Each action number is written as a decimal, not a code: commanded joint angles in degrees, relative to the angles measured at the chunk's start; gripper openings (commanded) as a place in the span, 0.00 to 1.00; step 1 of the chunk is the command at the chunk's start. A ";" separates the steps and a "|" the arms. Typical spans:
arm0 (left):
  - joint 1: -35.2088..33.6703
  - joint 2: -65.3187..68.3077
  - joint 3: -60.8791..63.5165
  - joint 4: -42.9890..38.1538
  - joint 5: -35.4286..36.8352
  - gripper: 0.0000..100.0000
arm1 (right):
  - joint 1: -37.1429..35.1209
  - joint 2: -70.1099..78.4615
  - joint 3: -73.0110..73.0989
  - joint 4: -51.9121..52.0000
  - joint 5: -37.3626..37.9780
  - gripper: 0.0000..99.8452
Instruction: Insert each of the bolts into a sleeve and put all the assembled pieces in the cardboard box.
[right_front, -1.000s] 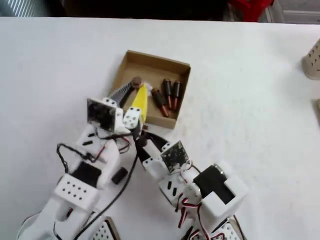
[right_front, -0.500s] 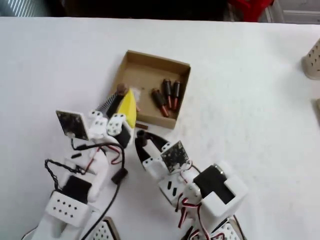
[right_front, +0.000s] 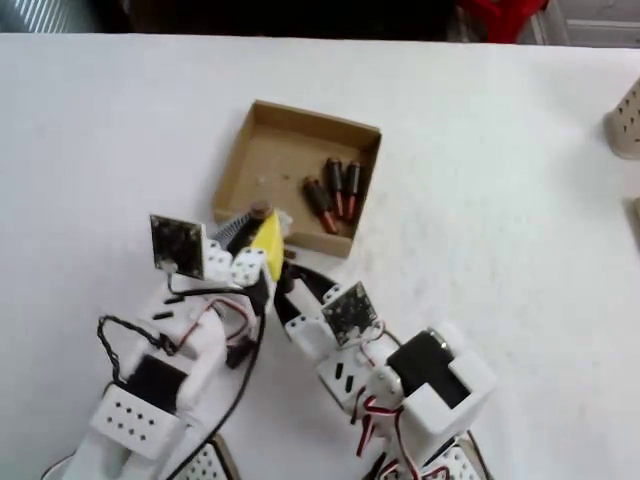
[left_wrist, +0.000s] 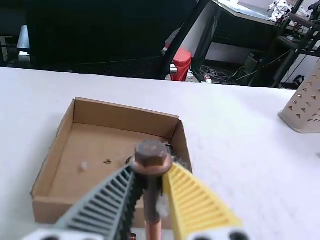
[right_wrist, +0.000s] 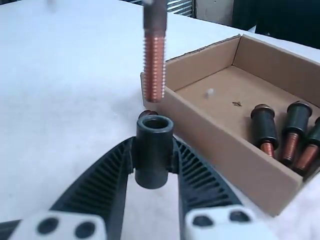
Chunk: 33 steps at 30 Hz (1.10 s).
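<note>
My left gripper (left_wrist: 150, 180) is shut on a copper bolt (left_wrist: 150, 165), held upright with its hex head up, near the front wall of the cardboard box (left_wrist: 120, 117). In the high view the left gripper (right_front: 258, 232) with grey and yellow fingers holds the bolt (right_front: 261, 211) at the box's (right_front: 262, 128) near-left corner. My right gripper (right_wrist: 152, 165) is shut on a dark sleeve (right_wrist: 153, 155), upright with its bore up. The bolt's threaded end (right_wrist: 153, 62) hangs just above the sleeve. Three assembled pieces (right_front: 334, 190) lie in the box, also in the right wrist view (right_wrist: 287, 132).
A perforated beige holder (right_front: 626, 120) stands at the table's right edge, also in the left wrist view (left_wrist: 303, 107). Cables (right_front: 190, 320) trail over the left arm. White table lies open around and behind the box.
The left arm swung the bolt left and toward itself out of the box, then back right to hang over the sleeve. The right arm kept still with the sleeve.
</note>
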 joint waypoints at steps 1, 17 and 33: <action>2.59 -1.54 -3.96 -0.09 -0.70 0.02 | -0.40 -0.22 -0.79 0.13 -0.44 0.02; 2.33 1.36 -2.29 -2.55 -0.97 0.02 | -0.48 -0.22 -0.70 -0.04 -0.26 0.02; 0.84 6.29 -2.64 -6.86 -0.97 0.02 | -0.22 -0.22 -0.62 -0.31 -0.09 0.02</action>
